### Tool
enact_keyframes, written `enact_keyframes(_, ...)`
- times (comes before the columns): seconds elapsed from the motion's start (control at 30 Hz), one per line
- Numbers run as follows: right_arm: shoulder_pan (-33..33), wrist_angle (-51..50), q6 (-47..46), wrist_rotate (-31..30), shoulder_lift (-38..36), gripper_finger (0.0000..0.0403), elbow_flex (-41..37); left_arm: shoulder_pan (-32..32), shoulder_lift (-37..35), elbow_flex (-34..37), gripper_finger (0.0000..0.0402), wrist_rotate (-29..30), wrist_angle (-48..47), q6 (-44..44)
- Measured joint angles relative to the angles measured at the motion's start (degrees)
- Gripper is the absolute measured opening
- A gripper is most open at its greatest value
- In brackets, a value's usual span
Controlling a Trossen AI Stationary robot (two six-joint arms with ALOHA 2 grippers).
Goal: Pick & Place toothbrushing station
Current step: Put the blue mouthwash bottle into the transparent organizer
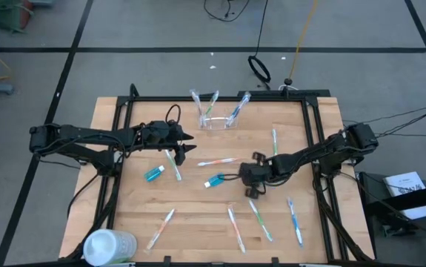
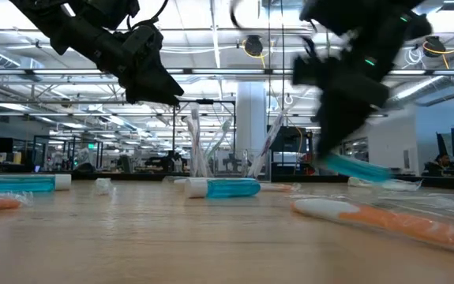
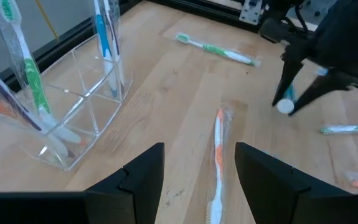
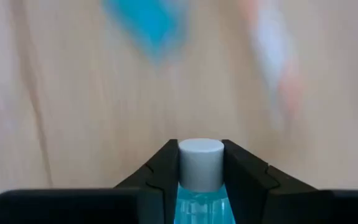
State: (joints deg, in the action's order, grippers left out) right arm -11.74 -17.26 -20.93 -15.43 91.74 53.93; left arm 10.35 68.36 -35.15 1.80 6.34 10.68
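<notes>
Right wrist view shows the right gripper clenched on a blue toothpaste tube, cap foremost — everything beyond is blurred. High view puts that grip at centre frame on the wooden table. Upper centre stands the clear cup; the left gripper hovers released left of centre. Low view's right arm is motion-smeared — open hall behind.

The middle of the table is taken up by the right gripper, which is clamped on a toothpaste tube. At its 10 o'clock a toothbrush lies across the way to the clear cup. The 9 o'clock side is blocked by the left gripper, held open, with a second tube beneath. Bare wood is left near 7 o'clock.
</notes>
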Motion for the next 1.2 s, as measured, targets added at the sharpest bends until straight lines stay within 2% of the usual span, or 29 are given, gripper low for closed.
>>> enact_keyframes(0.1, 1.42, 15.67, 5.14, -9.17, 0.23, 0.0094, 0.83, 0.00, -0.02, -0.01, 0.0202, -0.06, 0.86, 0.02)
enact_keyframes(0.17, 3.27, 27.82, 10.67, -12.83, 0.11, 0.0095, 0.64, 0.00, -0.02, 0.01, 0.0202, -0.09, 0.84, 0.02)
enact_keyframes(0.3, 8.38, 47.73, 21.64, -12.92, 0.12, 0.0095, 0.50, -0.05, -0.02, -0.01, 0.0202, -0.21, 0.82, 0.02)
enact_keyframes(0.4, 12.88, 58.49, 26.12, -12.86, 0.13, 0.0094, 0.50, -0.11, -0.02, -0.01, 0.0202, -0.24, 0.80, 0.02)
enact_keyframes(0.47, 15.86, 62.38, 25.54, -12.78, 0.64, 0.0094, 0.50, -0.11, -0.02, 0.01, 0.0202, -0.26, 0.80, 0.02)
enact_keyframes(0.57, 19.73, 65.87, 21.11, -8.46, 4.05, 0.0094, 0.55, -0.11, -0.02, 0.01, 0.0202, -0.28, 0.80, 0.02)
enact_keyframes(0.67, 22.32, 71.67, 21.78, -5.68, 9.19, 0.0094, 0.48, -0.11, -0.02, -0.01, 0.0202, -0.28, 0.76, 0.02)
enact_keyframes(0.87, 27.61, 81.89, 25.73, -12.48, 18.08, 0.0094, 0.66, -0.35, -0.02, 0.01, 0.0202, -0.33, 0.73, -0.38)
enact_keyframes(0.97, 29.94, 82.17, 25.28, -11.78, 20.61, 0.0094, 0.66, -0.35, -0.02, -0.01, 0.0202, -0.37, 0.73, -1.16)
enact_keyframes(1.03, 30.94, 82.26, 21.74, -10.61, 21.89, 0.0096, 0.66, -0.35, -0.02, 0.00, 0.0202, -0.37, 0.73, -1.26)
enact_keyframes(1.2, 32.05, 79.51, 17.24, -6.94, 21.88, 0.0098, 0.74, -0.35, 0.00, -0.01, 0.0202, -0.37, 0.71, -1.34)
